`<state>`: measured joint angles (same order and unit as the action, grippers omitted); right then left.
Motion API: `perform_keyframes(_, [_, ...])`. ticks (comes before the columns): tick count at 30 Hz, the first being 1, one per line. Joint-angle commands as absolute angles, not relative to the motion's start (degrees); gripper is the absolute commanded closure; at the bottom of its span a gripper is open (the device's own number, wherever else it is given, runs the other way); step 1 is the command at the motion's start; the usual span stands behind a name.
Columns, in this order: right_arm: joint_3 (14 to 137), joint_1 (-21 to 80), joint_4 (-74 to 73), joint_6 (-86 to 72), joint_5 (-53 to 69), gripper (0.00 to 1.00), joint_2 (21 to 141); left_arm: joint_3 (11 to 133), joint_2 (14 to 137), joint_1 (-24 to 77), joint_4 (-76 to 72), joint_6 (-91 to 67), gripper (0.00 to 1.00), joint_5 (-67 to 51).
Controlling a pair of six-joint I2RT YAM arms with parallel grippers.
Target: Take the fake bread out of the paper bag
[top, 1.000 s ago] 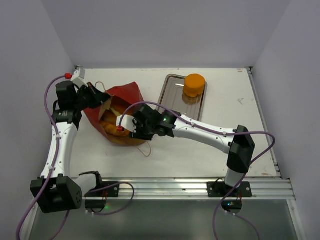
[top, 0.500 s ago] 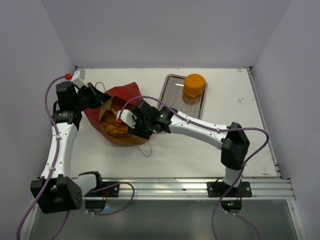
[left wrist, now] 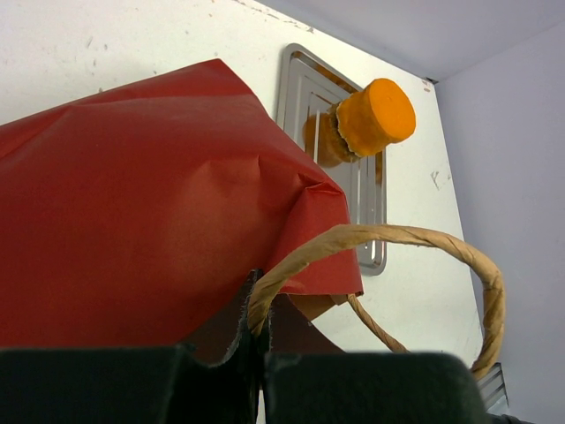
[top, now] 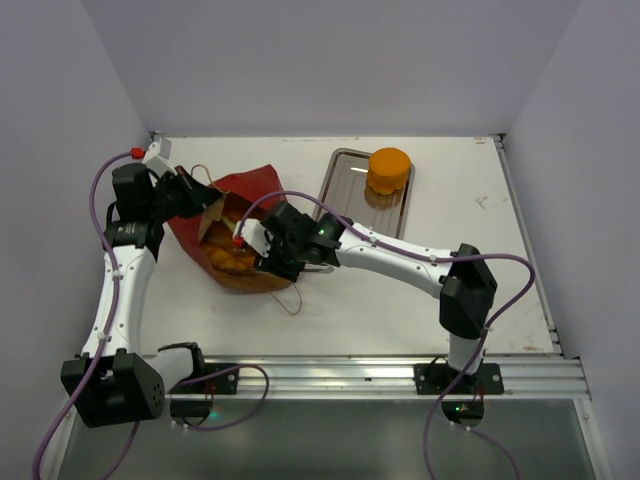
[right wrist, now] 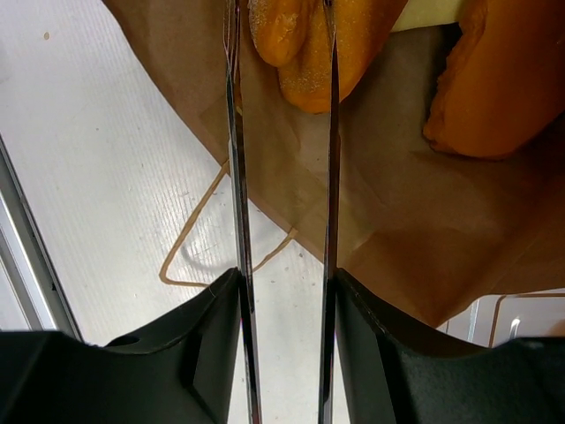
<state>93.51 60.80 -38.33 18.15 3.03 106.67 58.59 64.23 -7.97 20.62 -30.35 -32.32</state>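
Observation:
The paper bag (top: 252,188), red outside and brown inside, lies on its side with its mouth toward the near side. My left gripper (top: 203,203) is shut on its rim beside the cord handle (left wrist: 397,237); the red wall (left wrist: 132,203) fills that view. My right gripper (top: 247,250) is open at the bag's mouth. Its thin fingers (right wrist: 328,132) straddle a small golden roll (right wrist: 287,49) on the brown lining (right wrist: 397,203). Another orange piece (right wrist: 494,79) lies to the right of it. A round orange bun (top: 388,170) stands on the metal tray (top: 338,190).
The tray (left wrist: 300,79) with the bun (left wrist: 371,119) sits right of the bag, toward the back. The bag's second cord handle (right wrist: 190,256) lies loose on the white table by my right fingers. Walls close the table on three sides.
My right gripper has moved only slightly and is still at the bag's mouth, over the bread inside. My left arm and the bag have stayed put.

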Motion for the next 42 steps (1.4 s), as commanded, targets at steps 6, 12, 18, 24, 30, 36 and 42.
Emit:
perform_keyframes(6, [92.37, 60.21, -37.35, 14.5, 3.69, 0.51, 103.1, 58.45, 63.02, -8.26, 20.13, -30.41, 1.0, -34.01])
perform_keyframes(12, [91.32, 59.68, -37.18, 11.69, 5.88, 0.5, 102.48, 58.45, 62.84, -8.35, 20.13, -30.5, 1.0, -34.01])
perform_keyframes(18, [90.7, 59.15, -36.65, 9.32, 7.12, 0.5, 102.13, 58.45, 62.84, -8.26, 20.04, -30.67, 1.0, -34.01])
perform_keyframes(24, [90.35, 57.92, -36.56, 7.82, 9.22, 0.52, 102.3, 58.27, 62.84, -8.26, 19.6, -30.94, 1.0, -34.01])
perform_keyframes(30, [91.14, 57.75, -36.65, 6.94, 11.34, 0.6, 104.15, 58.18, 62.67, -8.35, 19.6, -30.94, 1.0, -34.01])
perform_keyframes(36, [91.58, 55.9, -37.0, 7.38, 12.74, 0.91, 103.1, 58.1, 62.67, -8.35, 19.51, -30.94, 1.0, -33.93])
perform_keyframes(42, [91.06, 51.42, -37.18, 8.26, 16.78, 1.0, 99.24, 58.18, 62.84, -8.35, 19.42, -30.94, 1.0, -33.75])
